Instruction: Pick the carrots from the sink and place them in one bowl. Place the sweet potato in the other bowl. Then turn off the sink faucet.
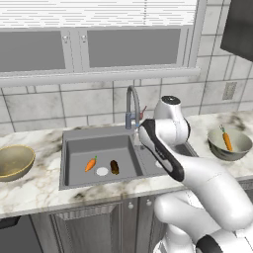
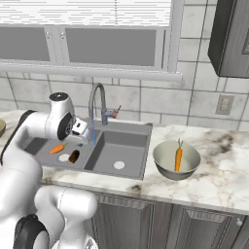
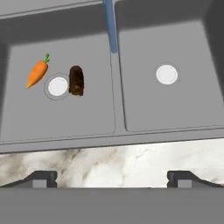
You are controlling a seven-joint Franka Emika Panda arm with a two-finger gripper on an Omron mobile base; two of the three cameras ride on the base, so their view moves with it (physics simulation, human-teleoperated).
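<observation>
I see a marbled countertop [image 1: 44,185] under tiled walls, holding the grey steel sink [image 3: 65,131]. Left of its divider lie a carrot [image 3: 36,73] and the sweet potato [image 3: 76,80]; my tool [image 3: 112,177] hangs spread above.

Arm [image 1: 197,183]: glossy white rounded link shells, thick tubular sections, smooth w/ no visible cabling. Dark/black bands at joints; one long black strip runs along forearm link. Round cap [image 1: 170,100] at wrist, white w/ dark centre disc. Finger tips [image 3: 41,178]: small, dark grey, blocky.
</observation>
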